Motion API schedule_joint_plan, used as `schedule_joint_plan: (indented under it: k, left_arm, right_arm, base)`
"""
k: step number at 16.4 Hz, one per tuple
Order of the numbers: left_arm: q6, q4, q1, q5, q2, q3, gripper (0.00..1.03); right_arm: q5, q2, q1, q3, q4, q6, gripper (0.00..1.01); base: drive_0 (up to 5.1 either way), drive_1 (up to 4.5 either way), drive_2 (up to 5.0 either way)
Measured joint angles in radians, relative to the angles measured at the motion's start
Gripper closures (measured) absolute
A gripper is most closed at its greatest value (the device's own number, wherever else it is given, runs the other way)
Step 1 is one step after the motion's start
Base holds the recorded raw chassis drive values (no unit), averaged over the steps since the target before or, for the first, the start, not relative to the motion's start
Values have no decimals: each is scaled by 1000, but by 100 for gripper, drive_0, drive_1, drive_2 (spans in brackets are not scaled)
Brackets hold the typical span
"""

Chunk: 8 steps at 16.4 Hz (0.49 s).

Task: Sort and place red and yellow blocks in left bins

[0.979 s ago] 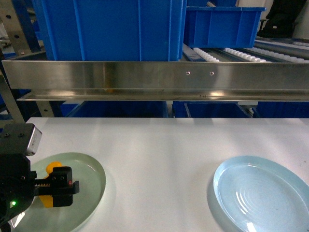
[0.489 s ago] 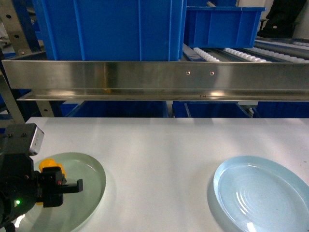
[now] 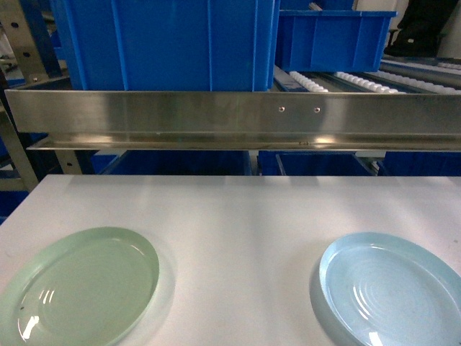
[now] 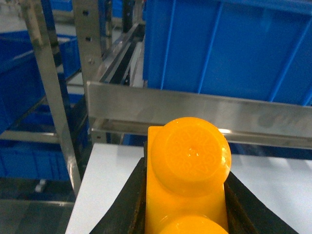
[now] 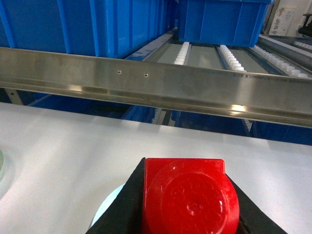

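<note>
Left wrist view: yellow brick (image 4: 187,180) sits clamped between the 2 dark fingers (image 4: 129,204) of the left gripper (image 4: 187,214), studs facing the camera, 1 full stud and the top of a second showing. Right wrist view: red cube (image 5: 187,197) is pinched the same way by the right gripper (image 5: 187,219), black fingers (image 5: 131,195) pressed on both side walls. Both grippers closed on their loads — neither shows in the head view.

Head view: green plate (image 3: 79,288) and blue plate (image 3: 392,288) on the white table (image 3: 238,216), both bare. Big blue crate (image 3: 166,43) stands on the rack behind the steel rail (image 3: 230,119), a smaller crate (image 3: 335,36) to its right on rollers.

Handling, judged: both blocks look like hard glossy plastic — light, stiff, not fragile, but slick. Flat side walls are the place to hold, as now; studs are rounded and would slip. The short cube gives little wall to grip, so a firm squeeze matters. Drop into a crate should be harmless. Which crate takes which colour I can't tell.
</note>
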Motion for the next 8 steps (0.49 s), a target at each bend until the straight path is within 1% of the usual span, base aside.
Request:
schedule_joint_plan:
  k: [1, 2, 3, 4, 5, 8]
  left_arm:
    - [13, -31, -8, 9, -61, 3, 76]
    - [33, -14, -29, 9, -84, 2, 76]
    - [32, -9, -53, 12, -100, -1, 76]
    - [29, 6, -63, 24, -103, -3, 76]
    - [29, 26, -71, 13, -103, -4, 76]
    - [29, 26, -72, 12, -104, -4, 76]
  right_arm:
    - [0, 0, 0, 0, 0, 0, 74]
    - [0, 0, 0, 0, 0, 0, 74]
    - [0, 0, 0, 0, 0, 0, 74]
    - [0, 0, 0, 0, 0, 0, 74]
    - [0, 0, 0, 0, 0, 0, 74]
    - [0, 0, 0, 0, 0, 0, 74]
  base:
    - [0, 0, 0]
    - [0, 0, 0]
    - [0, 0, 0]
    - [0, 0, 0]
    - [0, 0, 0]
    - [0, 0, 0]
